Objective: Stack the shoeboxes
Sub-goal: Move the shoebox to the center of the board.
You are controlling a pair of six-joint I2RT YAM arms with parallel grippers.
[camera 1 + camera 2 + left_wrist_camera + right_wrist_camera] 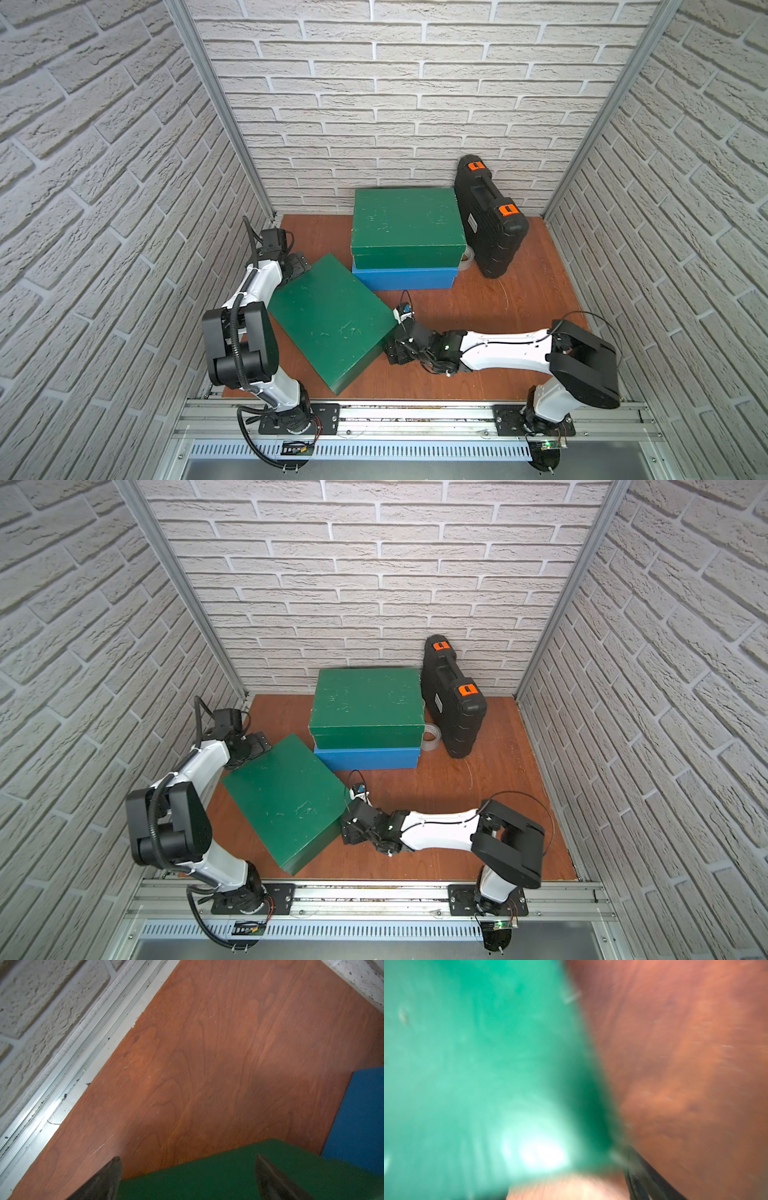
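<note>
My left gripper [188, 1158] stands at the far-left side of the loose dark green cardboard shoebox [332, 324], jaws spread wide and closed on nothing. In the left wrist view one finger shows against the green lid, its partner against the reddish-brown wooden table [478, 332]. The box occupies the near-left part of the table, turned diagonally, one corner pointing far and one near; whether it rests flat I cannot tell. My right gripper [392, 345] is at the opposite, near-right side, just beside the box's right corner. Its wrist view is blurred, but its jaws stand wide and grip nothing. The box thus lies between my two grippers, close to both. The target, a second dark green cardboard shoebox [407, 224] seated on a bright blue cardboard shoebox [405, 278], lies far and right of the loose box. Judgement: the coming move is a two-arm lift, far-right, turning the box square to the stack. The black hard plastic case with orange latches [490, 220], far right, takes no part.
</note>
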